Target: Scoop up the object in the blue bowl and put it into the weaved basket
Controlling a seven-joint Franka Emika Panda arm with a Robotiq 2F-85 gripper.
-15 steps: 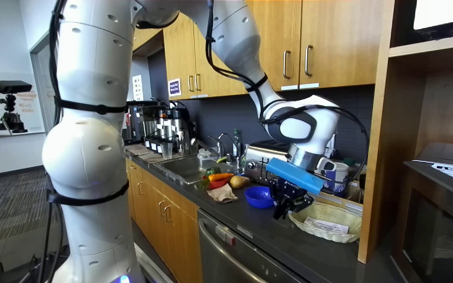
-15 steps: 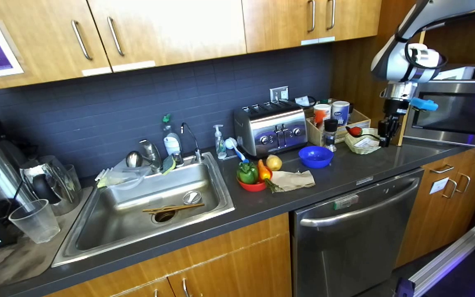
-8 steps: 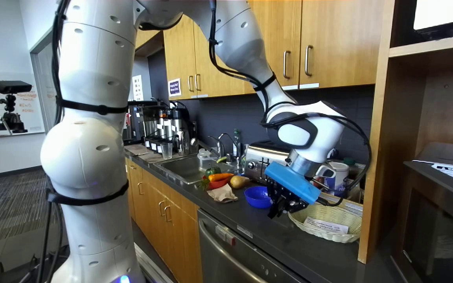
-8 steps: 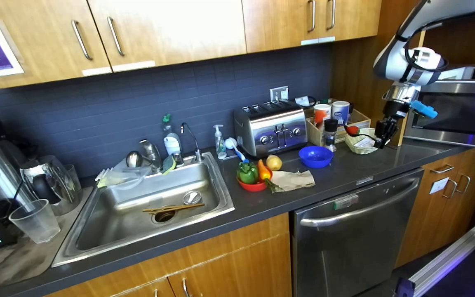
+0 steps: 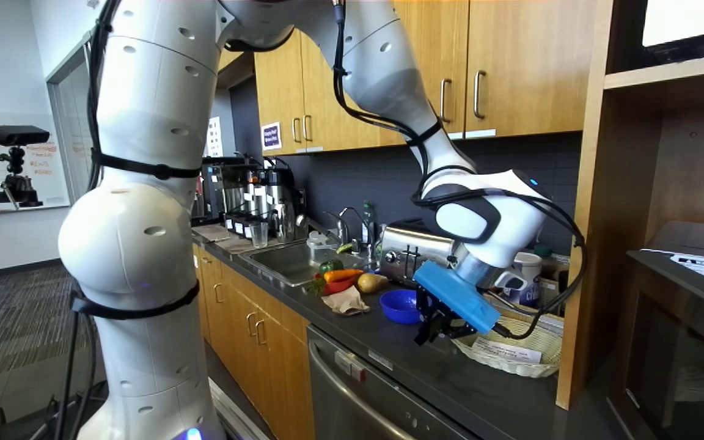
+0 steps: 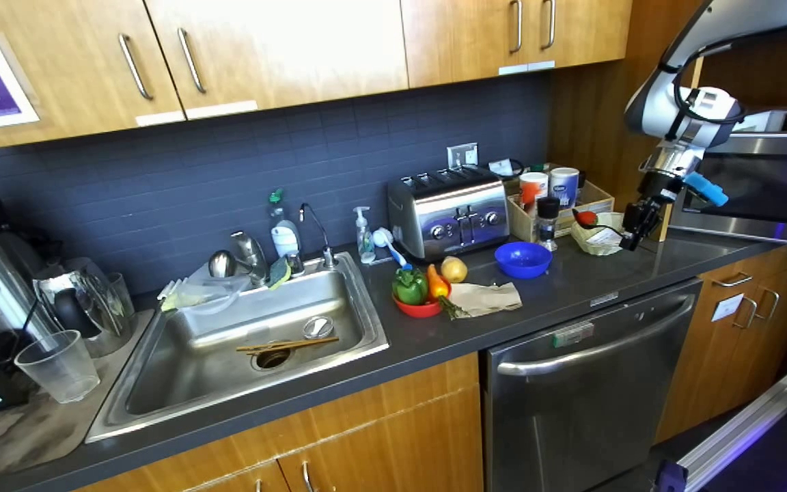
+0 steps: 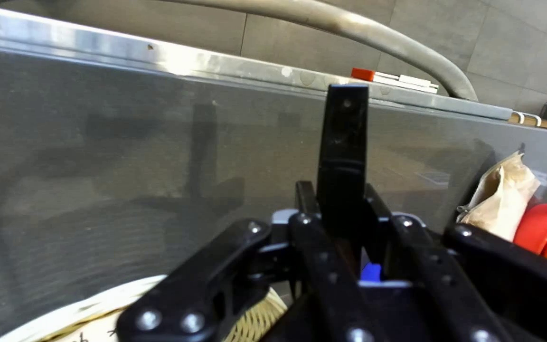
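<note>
My gripper (image 6: 630,239) is shut on the handle of a black spoon (image 7: 344,142); the handle stands between the fingers in the wrist view. The spoon's head holds the red lump (image 6: 586,218) and appears over the back left of the woven basket (image 6: 597,251) in an exterior view. The basket also shows in an exterior view (image 5: 511,365) and partly in the wrist view (image 7: 259,317). The blue bowl (image 6: 523,261) stands on the counter to the basket's left; it shows also in an exterior view (image 5: 399,307). The spoon's head is hidden in the wrist view.
A pepper grinder (image 6: 546,222) and a wooden box (image 6: 595,198) of containers stand behind the basket. A toaster (image 6: 448,212) is behind the bowl. A wooden panel (image 5: 587,244) and a microwave (image 5: 682,330) are beside the basket. A paper slip (image 5: 506,350) lies in the basket.
My hand has tilted, its wrist moving right and the fingertips pointing more to the left. The spoon's handle tilts with it. The red lump stays in the spoon at nearly the same place.
</note>
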